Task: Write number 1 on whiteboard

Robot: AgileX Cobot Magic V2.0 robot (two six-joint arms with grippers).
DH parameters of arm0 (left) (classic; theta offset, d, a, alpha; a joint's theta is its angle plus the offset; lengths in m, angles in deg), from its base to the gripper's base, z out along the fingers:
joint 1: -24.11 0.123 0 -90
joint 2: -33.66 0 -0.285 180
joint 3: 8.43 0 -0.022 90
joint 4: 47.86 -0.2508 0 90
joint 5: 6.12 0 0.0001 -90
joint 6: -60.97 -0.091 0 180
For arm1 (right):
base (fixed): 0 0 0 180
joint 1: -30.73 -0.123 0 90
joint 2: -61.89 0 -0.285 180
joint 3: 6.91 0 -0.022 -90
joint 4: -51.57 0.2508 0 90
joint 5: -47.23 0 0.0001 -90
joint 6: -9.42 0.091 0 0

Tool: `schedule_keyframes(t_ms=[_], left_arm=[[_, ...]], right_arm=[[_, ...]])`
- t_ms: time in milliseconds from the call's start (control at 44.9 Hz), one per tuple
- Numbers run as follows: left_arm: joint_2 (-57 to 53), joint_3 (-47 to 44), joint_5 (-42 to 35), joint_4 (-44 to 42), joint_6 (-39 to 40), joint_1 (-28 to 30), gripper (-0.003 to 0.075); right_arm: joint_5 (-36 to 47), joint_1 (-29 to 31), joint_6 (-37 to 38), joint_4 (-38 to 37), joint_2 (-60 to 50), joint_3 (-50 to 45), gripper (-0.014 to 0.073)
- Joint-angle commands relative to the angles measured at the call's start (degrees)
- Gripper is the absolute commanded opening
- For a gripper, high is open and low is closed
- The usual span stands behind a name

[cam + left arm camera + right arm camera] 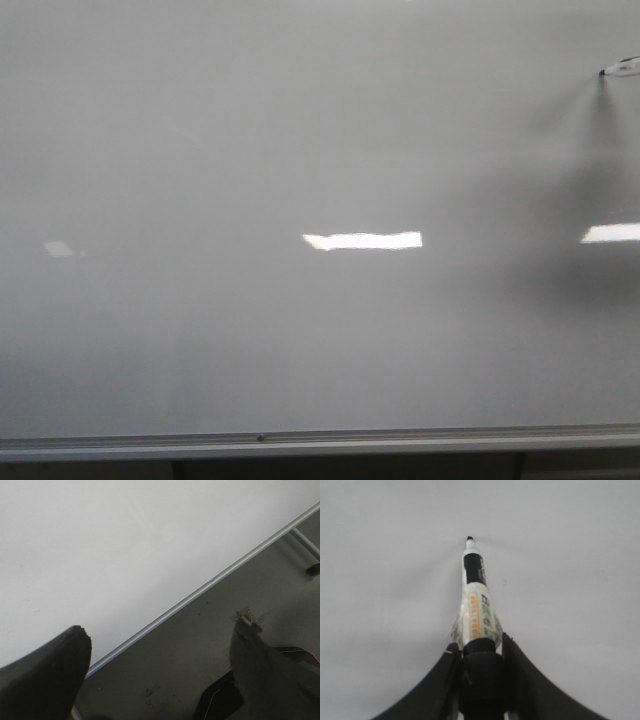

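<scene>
The whiteboard (250, 150) is glossy pale grey and fills the front view, with a silver bottom rail (300, 440). No black stroke of the number 1 shows on it. My right gripper (477, 642) is shut on a white marker (475, 600) with a black tip; the tip is at or just off the board (560, 540). In the front view only the marker tip (612, 70) shows at the far upper right, with its shadow below. My left gripper (160, 632) is open and empty, low by the board's rail (210, 582); it does not show in the front view.
Bright light reflections (362, 240) lie across the board's middle and right edge. Below the rail in the left wrist view is grey floor (200, 645), a stand leg with a caster (312, 569) and a dark object (220, 700).
</scene>
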Motion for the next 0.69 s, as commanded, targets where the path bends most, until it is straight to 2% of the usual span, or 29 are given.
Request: schedule_keyframes(t_ms=[0, 245, 445, 668], left_arm=[[-0.7, 1.5, -3.2, 0.5, 0.6, 0.2, 0.0555], [-0.7, 1.5, -3.2, 0.5, 0.6, 0.2, 0.0555], [-0.7, 1.5, -3.2, 0.5, 0.6, 0.2, 0.0555], [-0.7, 1.5, -3.2, 0.5, 0.6, 0.2, 0.0555]], right_arm=[[-0.4, 0.4, -0.6, 0.1, -0.8, 2.0, 0.0023], [-10.9, 0.4, -0.6, -0.4, -0.8, 2.0, 0.0023], [-15.2, 0.4, -0.6, -0.5, -0.9, 2.1, 0.0023], [-21.0, 0.1, -0.9, -0.4, -8.1, 5.8, 0.0023]])
